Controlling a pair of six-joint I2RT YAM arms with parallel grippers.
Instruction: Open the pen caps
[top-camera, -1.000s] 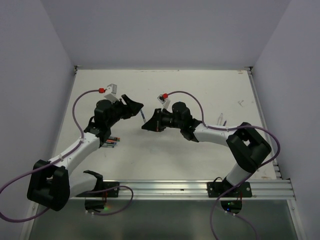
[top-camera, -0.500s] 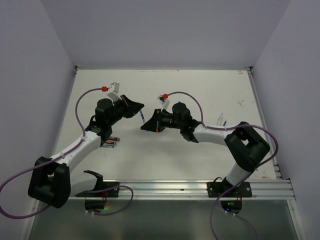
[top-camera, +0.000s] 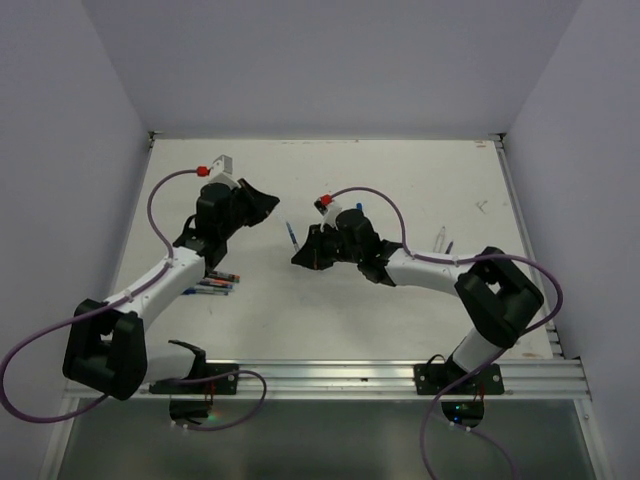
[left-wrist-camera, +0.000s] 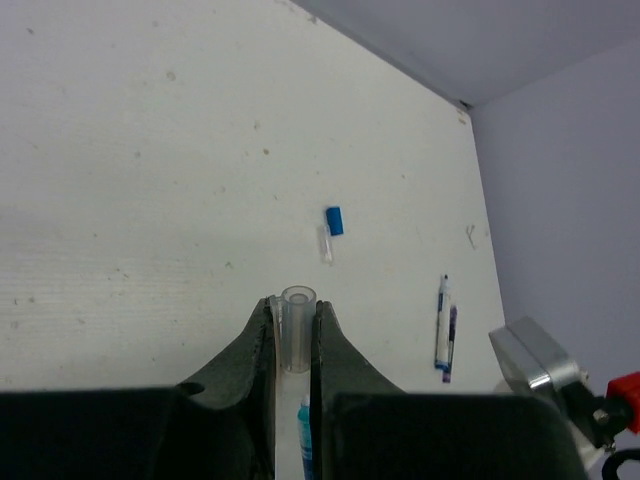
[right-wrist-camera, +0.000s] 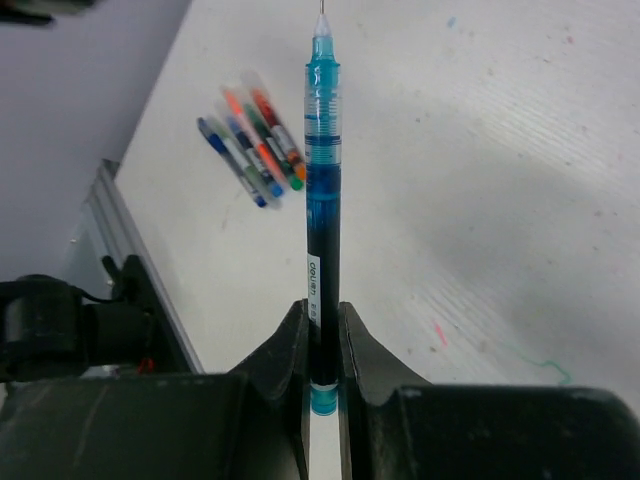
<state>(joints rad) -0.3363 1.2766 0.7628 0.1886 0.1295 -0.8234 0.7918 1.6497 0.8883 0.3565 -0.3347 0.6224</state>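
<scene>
A clear pen cap (left-wrist-camera: 297, 328) stands pinched between my left gripper's (left-wrist-camera: 292, 308) fingers, off the pen. That left gripper (top-camera: 264, 200) hangs back left of the table's middle. My right gripper (right-wrist-camera: 321, 312) is shut on a teal-blue pen (right-wrist-camera: 322, 170) near its rear end, and the bare tip points away from it. In the top view the pen (top-camera: 290, 236) sticks out of the right gripper (top-camera: 303, 254) toward the left gripper, with a gap between them. A blue pen cap (left-wrist-camera: 334, 221) lies loose on the table beside a small clear piece (left-wrist-camera: 325, 244).
Several capped coloured pens (top-camera: 215, 283) lie in a bunch by the left arm, also in the right wrist view (right-wrist-camera: 252, 145). Two more pens (top-camera: 443, 240) lie at the right, also in the left wrist view (left-wrist-camera: 443, 325). White walls close in the table.
My left gripper shut on the clear cap at the pen's tip, then drew back a little with it. The right gripper shifted slightly nearer, still holding the pen.
</scene>
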